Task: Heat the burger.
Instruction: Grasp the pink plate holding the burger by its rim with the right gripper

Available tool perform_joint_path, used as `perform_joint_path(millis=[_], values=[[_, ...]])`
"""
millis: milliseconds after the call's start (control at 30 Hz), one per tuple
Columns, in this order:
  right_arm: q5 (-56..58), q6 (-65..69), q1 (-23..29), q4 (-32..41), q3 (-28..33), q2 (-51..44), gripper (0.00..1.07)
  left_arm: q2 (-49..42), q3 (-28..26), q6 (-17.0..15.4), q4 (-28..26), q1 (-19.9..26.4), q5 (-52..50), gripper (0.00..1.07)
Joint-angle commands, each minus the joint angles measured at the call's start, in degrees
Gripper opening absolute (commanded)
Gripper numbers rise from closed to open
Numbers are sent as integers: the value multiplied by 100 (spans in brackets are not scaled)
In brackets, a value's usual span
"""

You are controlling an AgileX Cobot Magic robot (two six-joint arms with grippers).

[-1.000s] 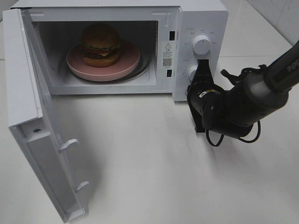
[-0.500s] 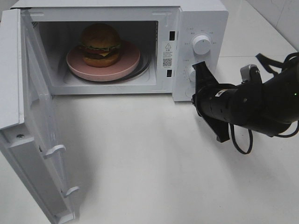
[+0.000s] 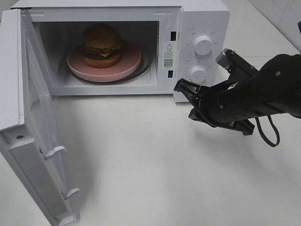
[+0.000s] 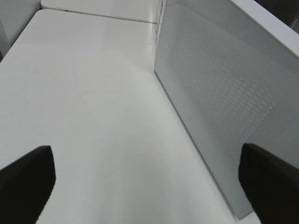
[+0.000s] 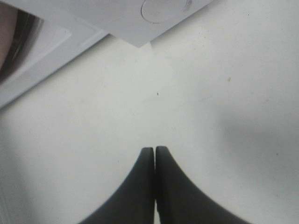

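The burger (image 3: pixel 100 44), with a glossy brown bun, lettuce and cheese, sits on a pink plate (image 3: pixel 75 65) inside the white microwave (image 3: pixel 202 19), whose door (image 3: pixel 33 122) hangs wide open at the left. My right gripper (image 3: pixel 181 87) (image 5: pixel 154 150) is shut on nothing. It hovers low over the table, just in front of the microwave's control panel, pointing left. My left gripper (image 4: pixel 147 184) stands open and empty beside the door's perforated outer face (image 4: pixel 224 102). It does not show in the high view.
Two white knobs (image 3: pixel 203 44) (image 3: pixel 198 74) sit on the microwave's panel, just behind the right arm (image 3: pixel 254 96). White tabletop (image 3: pixel 150 165) spreads in front of the microwave. The open door juts toward the front left corner.
The right arm came away from the lower knob, dropped and turned so that its shut gripper points left. The door swung slightly wider a second ago, then stayed.
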Motion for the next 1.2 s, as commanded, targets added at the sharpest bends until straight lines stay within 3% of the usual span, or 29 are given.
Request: perform_joint_path(millis=[33,100,133,167,200,267,300,533,700,1000,1200], values=[[1261,-773,-183,-550,-235,-120,0,-23,0,11,-6,0,-46,100],[1518,-819,-183,-751,-332,-120,0,-23,0,11,-6,0,-46,100],[2017,-825,-183,-1306,-539,-120,0,-23,0,11,-6,0,-46,100],[2017,-825,-183,-1306,-539,-120,0,-23,0,11,-6,0,-46,100],[2595,-802,-183,-1908,-791,-120,0,-23,0,11,-6,0,-46,100],[2888,-802,-183,-2131,-894,-120,0,-23,0,11,-6,0,-46,100],[3443,-819,-183,-2641,-1152,-115,0,-23,0,11,-6,0,-46,100],[4899,-1295,-183,-3352,-1799,-115,0,-23,0,11,-6,0,-46,100],[5615,-3002,-183,-3392,-2172,-115,0,-23,0,11,-6,0,-46,100],[5752,-7838,-183,-3478,-2235,-115,4,-23,0,11,-6,0,-46,100],[5638,-9419,-166,-3816,-2235,-115,7,-23,0,11,-6,0,-46,100]])
